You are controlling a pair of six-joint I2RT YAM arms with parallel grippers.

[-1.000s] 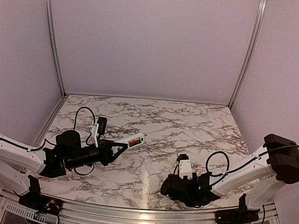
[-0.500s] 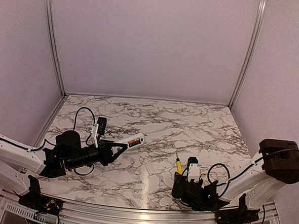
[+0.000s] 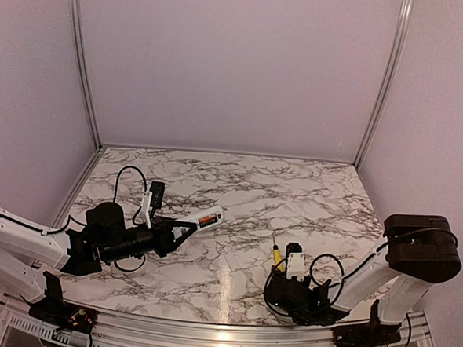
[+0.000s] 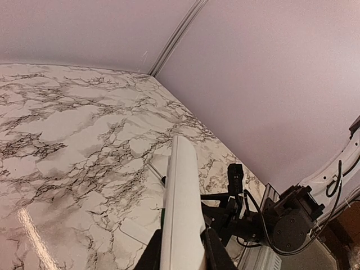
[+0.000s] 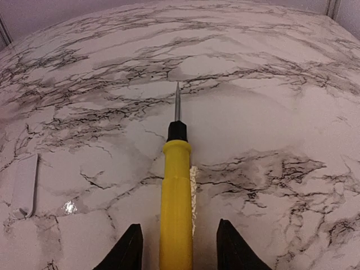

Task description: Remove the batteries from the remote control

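Note:
My left gripper [image 3: 182, 230] is shut on the remote control [image 3: 208, 218], a white oblong with an orange-and-black battery in its open compartment, and holds it above the table at the left. In the left wrist view the remote [image 4: 181, 208] shows edge-on between the jaws of the left gripper [image 4: 183, 256]. The battery is visible in the top view. My right gripper [image 3: 278, 277] sits low near the front edge, open. Its fingers [image 5: 127, 248] stand on either side of the yellow-handled screwdriver [image 5: 176, 197] without touching it.
The screwdriver [image 3: 277, 257] lies on the marble table [image 3: 293, 201] with its tip pointing away from the right gripper. A small flat white panel [image 5: 25, 185] lies on the table to its left; it also shows in the left wrist view [image 4: 135, 230].
The right gripper has moved only slightly beside the screwdriver, which lies on the table. The left arm and the remote have not moved.

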